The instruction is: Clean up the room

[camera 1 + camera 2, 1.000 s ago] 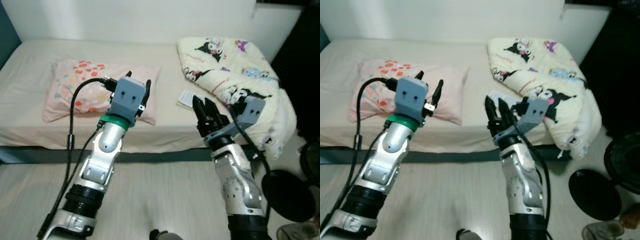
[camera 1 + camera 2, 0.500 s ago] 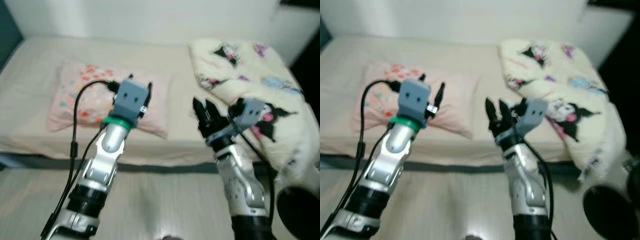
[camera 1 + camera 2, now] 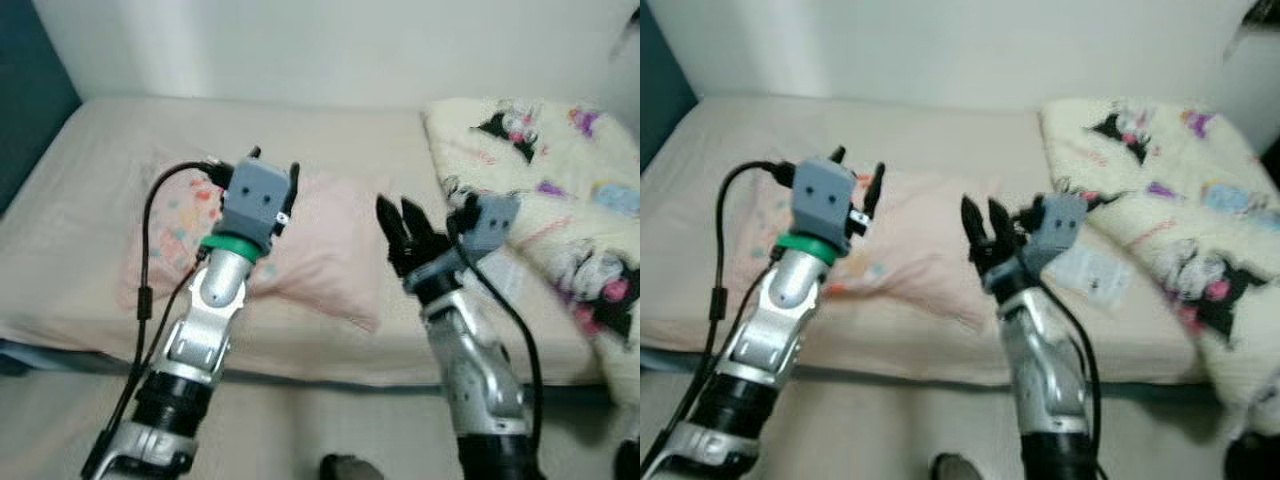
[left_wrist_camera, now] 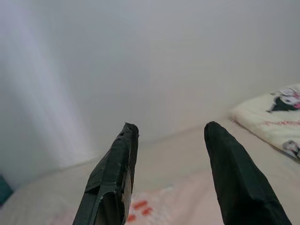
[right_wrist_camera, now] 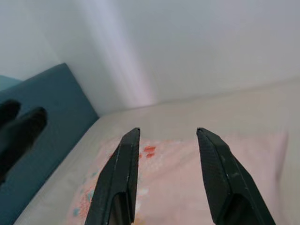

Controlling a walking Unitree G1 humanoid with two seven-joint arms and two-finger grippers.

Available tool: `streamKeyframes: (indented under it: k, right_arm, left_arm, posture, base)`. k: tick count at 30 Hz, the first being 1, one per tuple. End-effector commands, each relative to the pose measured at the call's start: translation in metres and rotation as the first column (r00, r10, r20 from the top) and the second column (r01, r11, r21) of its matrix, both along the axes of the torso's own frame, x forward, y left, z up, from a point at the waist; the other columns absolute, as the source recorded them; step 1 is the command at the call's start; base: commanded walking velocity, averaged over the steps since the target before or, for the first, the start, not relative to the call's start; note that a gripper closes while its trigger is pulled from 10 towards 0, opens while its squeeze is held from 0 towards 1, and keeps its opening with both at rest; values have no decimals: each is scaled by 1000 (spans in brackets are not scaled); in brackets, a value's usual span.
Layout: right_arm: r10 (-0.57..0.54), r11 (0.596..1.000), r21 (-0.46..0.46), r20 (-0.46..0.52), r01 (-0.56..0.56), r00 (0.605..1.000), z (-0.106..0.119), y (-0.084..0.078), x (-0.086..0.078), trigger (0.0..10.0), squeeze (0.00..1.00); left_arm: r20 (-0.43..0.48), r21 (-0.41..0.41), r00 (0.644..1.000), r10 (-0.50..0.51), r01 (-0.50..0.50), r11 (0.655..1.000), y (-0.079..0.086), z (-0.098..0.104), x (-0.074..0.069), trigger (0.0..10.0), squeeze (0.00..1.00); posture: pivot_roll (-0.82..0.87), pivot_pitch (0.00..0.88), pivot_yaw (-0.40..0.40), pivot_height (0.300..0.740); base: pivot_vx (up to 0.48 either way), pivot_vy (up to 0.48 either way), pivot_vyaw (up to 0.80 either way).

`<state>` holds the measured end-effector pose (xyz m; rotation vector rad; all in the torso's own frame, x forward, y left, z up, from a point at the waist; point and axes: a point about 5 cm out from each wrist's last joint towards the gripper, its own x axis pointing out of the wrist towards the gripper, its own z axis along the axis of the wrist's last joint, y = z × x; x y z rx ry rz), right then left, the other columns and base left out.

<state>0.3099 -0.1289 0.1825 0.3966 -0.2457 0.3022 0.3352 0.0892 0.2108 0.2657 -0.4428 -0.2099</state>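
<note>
There is one bed (image 3: 90,160) in the room, and on it lie one pink pillow (image 3: 320,255) with red marks, one cream blanket (image 3: 560,200) printed with cartoon figures, and one small white paper (image 3: 1092,277) just beside the blanket. Two silver arms are raised before the bed, so there are two claws, the left claw (image 3: 276,172) and the right claw (image 3: 398,215), and each one has two long black fingers that stand apart. One dark thing (image 3: 338,467) is on the floor between the arms, but it is too blurred to tell what it is.
</note>
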Motion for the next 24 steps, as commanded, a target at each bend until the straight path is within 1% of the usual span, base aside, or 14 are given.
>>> streamKeyframes:
  k: [1,11,12,14,15,17,24]
  right_arm:
    - [6,1000,5,-6,-6,1000,-2,4,-1,10000,0]
    - [2,1000,3,-8,-2,1000,-2,3,-1,10000,0]
    - [-1,1000,2,-11,1,1000,-3,3,-1,10000,0]
    - [-16,1000,-2,-26,16,1000,-6,0,0,10000,0]
    - [-16,1000,-2,-26,16,1000,-6,0,0,10000,0]
    - [-35,999,-9,-44,35,998,-11,-2,1,10000,0]
    - [-74,997,-23,-74,73,994,-18,-7,2,10000,0]
  left_arm:
    - [-4,20,1000,13,-13,1000,4,-3,0,10000,0]
    - [-12,21,1000,5,-4,1000,2,-4,0,10000,0]
    - [-23,22,1000,-2,2,1000,1,-6,0,10000,0]
    - [-71,66,995,-72,77,995,-6,-17,-4,10000,0]
    - [-71,66,995,-72,77,995,-6,-17,-4,10000,0]
    - [-99,81,989,-109,117,990,-9,-25,-7,10000,0]
    - [-124,112,986,-113,127,986,-12,-36,-9,10000,0]
  posture:
    - [-160,29,37,738]
    - [-163,29,36,738]
    - [-163,29,36,738]
    - [-164,30,37,738]
    - [-164,30,37,738]
    - [-164,30,37,738]
    - [-165,33,40,738]
  base:
    - [480,0,0]
    - [460,0,0]
    - [0,0,0]
    - [0,0,0]
    - [0,0,0]
    - [0,0,0]
    - [0,0,0]
